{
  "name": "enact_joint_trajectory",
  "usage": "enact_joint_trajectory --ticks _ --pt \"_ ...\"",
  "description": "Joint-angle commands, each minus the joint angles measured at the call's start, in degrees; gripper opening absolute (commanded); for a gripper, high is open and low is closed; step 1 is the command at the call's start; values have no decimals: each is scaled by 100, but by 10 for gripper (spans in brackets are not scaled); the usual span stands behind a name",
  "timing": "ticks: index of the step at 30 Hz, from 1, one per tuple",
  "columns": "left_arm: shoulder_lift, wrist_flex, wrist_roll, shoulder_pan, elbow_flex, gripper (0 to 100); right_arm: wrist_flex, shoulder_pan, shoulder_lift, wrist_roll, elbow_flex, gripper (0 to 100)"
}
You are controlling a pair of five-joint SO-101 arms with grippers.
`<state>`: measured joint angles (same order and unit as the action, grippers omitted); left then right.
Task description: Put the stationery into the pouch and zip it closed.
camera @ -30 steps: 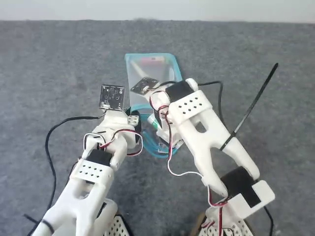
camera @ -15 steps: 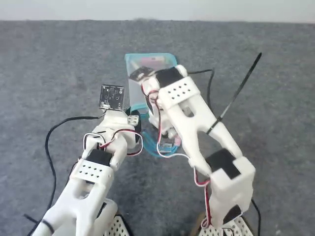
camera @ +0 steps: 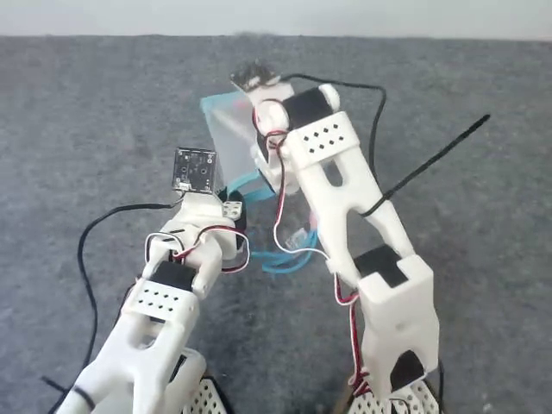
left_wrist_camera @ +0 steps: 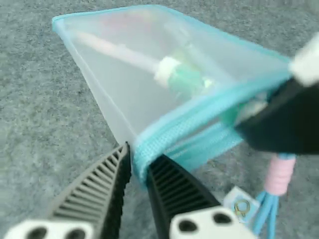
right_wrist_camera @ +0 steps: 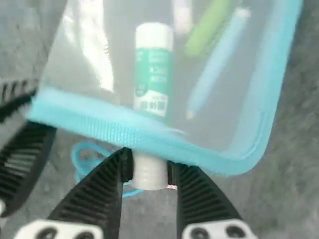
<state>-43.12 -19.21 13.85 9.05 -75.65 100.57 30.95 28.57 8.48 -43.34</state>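
Note:
The clear pouch [camera: 231,136] with blue zip edging lies on the grey mat, its open end held up between both arms. My left gripper [left_wrist_camera: 138,162] is shut on the corner of the zip edge [left_wrist_camera: 164,134]. At the mouth of the pouch, my right gripper [right_wrist_camera: 149,170] is shut on the white end of a glue stick [right_wrist_camera: 153,69], whose green-labelled body is inside the pouch. A green pen [right_wrist_camera: 209,25] and a blue pen [right_wrist_camera: 217,59] lie deeper inside. The left gripper's black fingers [right_wrist_camera: 22,149] show beside the opening.
The zip's blue cord loop [camera: 285,259] with a pink bead [left_wrist_camera: 280,174] trails on the mat [camera: 103,103] between the forearms. A black strip [camera: 440,164] sticks out from the right arm. Open mat lies all around.
The right arm has swung toward the far side with the glue stick, sliding it further into the pouch. The pouch has shifted and tilted to the far left. The left arm has stayed put.

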Motion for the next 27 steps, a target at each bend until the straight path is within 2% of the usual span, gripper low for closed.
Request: enact_joint_trajectory --ticks 1,8,12,20,27 --pt "-132 -105 18 88 180 11 180 40 66 -79 -958 13" --pt "-132 -105 18 88 180 11 189 400 277 -70 -1169 201" --pt "-132 -105 18 62 180 11 207 347 145 -70 -1169 182" --pt "-132 -105 18 35 180 11 233 -215 -479 -70 -1134 180" --pt "-132 -105 18 35 180 11 233 -435 -1560 -70 -1134 177"
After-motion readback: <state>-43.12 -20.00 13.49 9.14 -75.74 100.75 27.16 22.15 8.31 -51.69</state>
